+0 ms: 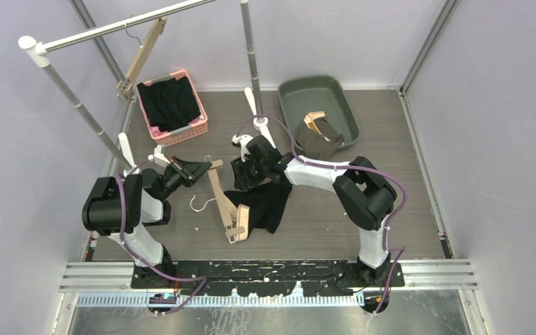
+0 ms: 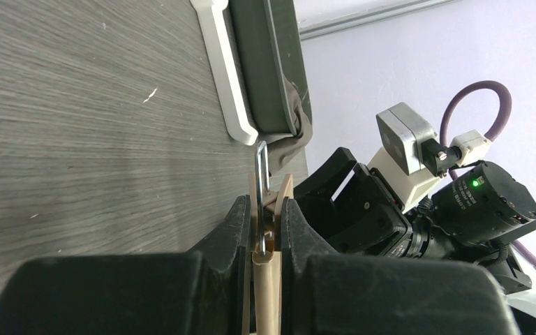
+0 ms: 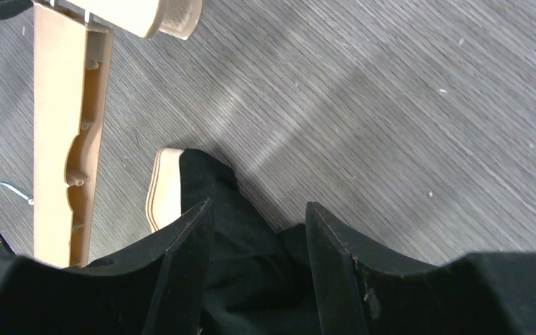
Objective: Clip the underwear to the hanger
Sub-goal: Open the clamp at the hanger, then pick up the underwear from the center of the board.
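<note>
Top external view has the wooden hanger (image 1: pixel 225 202) held by its raised far end between the two arms, one end towards the left arm, the other nearer the bases. The black underwear (image 1: pixel 269 202) is heaped just to its right, touching the near end. From the left wrist I can see the left fingers (image 2: pixel 234 230) pressed together on the clip at the hanger's far end, right at the foot of its metal loop (image 2: pixel 260 167), which pokes out past the fingertips. The right fingers (image 3: pixel 188 251) stand somewhat apart, pointing down over the surface, with the black fabric bunched between them; whether they actually pinch it I cannot tell. The cloth's pale waistband lies (image 3: pixel 162 195) beside the hanger's bar. Further back sit a pink basket (image 1: pixel 199 124) of dark clothes on the left and a grey tub (image 1: pixel 283 105) on the right.
</note>
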You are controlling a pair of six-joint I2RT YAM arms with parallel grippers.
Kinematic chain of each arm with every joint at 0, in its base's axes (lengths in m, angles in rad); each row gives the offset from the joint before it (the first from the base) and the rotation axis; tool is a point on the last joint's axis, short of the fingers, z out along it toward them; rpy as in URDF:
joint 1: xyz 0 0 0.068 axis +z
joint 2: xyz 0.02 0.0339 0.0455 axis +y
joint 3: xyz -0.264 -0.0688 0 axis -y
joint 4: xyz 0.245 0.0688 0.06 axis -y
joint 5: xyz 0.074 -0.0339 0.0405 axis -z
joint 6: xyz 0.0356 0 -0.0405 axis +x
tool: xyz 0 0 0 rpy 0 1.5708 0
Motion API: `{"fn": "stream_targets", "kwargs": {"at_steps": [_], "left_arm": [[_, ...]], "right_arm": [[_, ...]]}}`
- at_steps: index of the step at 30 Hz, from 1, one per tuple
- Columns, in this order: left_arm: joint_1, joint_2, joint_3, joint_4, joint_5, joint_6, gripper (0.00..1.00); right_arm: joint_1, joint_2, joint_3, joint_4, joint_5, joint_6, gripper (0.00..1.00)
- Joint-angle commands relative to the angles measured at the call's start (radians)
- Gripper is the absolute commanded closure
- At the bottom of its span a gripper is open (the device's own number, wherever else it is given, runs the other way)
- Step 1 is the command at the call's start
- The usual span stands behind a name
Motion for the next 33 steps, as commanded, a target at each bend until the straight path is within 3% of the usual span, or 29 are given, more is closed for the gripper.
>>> {"fn": "stream_targets", "kwargs": {"at_steps": [1,22,33], "left_arm": [[0.034,-0.036,-0.014,0.064,0.047,-0.014,1.0],[0.107,-0.004,-0.036,0.064,0.071,-0.009,1.0],[0.118,0.011,-0.031,0.064,0.078,-0.01,1.0]], "right_arm": [[0.015,0.018,0.077,0.055,-0.04,-0.047,0.44],[0.07,0.162,0.229,0.004,-0.078,-0.12,0.43],[0.079,0.178,0.232,-0.026,-0.081,-0.135,0.46]]}}
